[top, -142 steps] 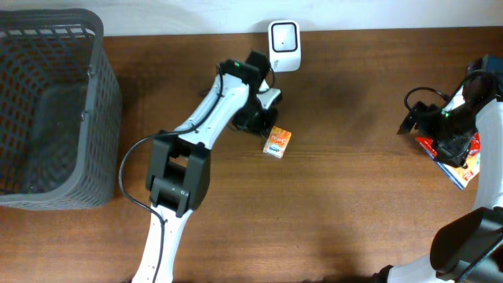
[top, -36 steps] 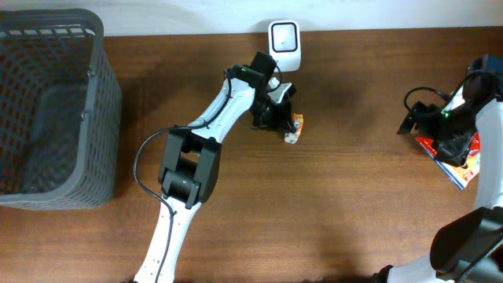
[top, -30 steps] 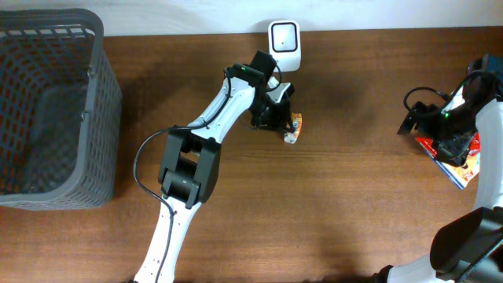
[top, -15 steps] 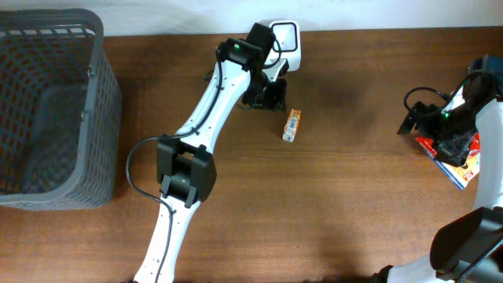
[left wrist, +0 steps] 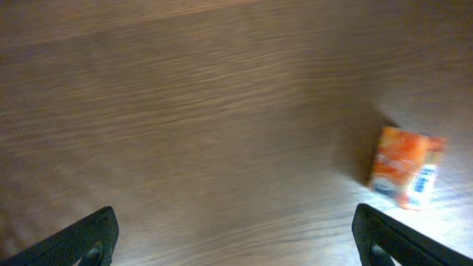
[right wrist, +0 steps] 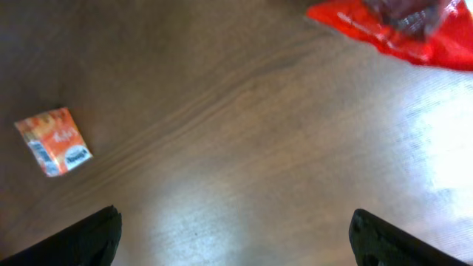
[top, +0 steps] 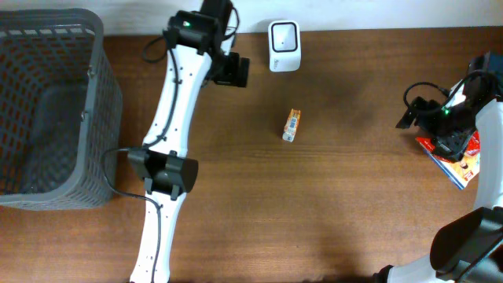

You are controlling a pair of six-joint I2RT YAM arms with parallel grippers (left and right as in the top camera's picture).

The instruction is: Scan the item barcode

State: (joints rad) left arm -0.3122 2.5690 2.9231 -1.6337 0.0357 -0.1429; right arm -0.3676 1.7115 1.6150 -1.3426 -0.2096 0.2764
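a dark brown wooden table (top: pixel 338 212) with fine lengthwise grain fills nearly the whole overhead view, and a thin strip of pale wall (top: pixel 377 12) runs along its far edge. a large dark grey plastic mesh basket (top: pixel 107 118) stands at the left end. the white and black left arm reaches up the table to the far edge, its left gripper (left wrist: pixel 236 238) spread wide with nothing between the fingers, hanging above bare wood. the right gripper (right wrist: pixel 235 236) at the right end is likewise spread and empty. a flat red printed packet (top: pixel 471 167) lies at the right edge, partly under the right arm. a small white rounded barcode scanner (top: pixel 283 35) sits at the far edge near the middle. the small orange and white carton (top: pixel 291 126) lies alone on the wood just in front of the scanner, well apart from both grippers.
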